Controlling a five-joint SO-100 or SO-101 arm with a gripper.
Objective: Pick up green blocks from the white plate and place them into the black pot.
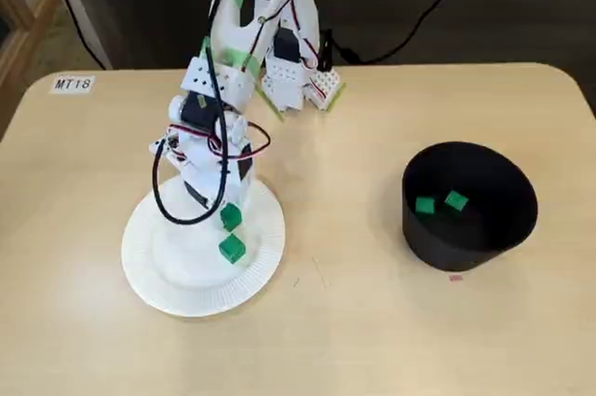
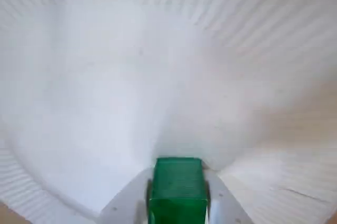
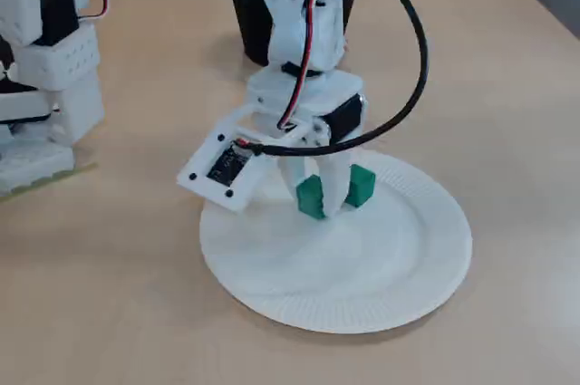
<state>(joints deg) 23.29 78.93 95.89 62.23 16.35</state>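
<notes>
A fixed view: gripper (image 1: 229, 213) down on white plate (image 1: 168, 275), green block (image 1: 230, 218) at its tips. Second green block (image 1: 232, 248) lies just below the jaws. Black pot (image 1: 470, 238) stands well right of them, holding two further green blocks (image 1: 425, 205). Wrist view: jaws clamped on the green block (image 2: 178, 190), one finger on each side. A fixed view: second green block (image 3: 361, 184) sits just right of the jaws.

Beige table (image 1: 372, 340): white plate (image 1: 168, 275), black pot (image 1: 447, 242).
</notes>
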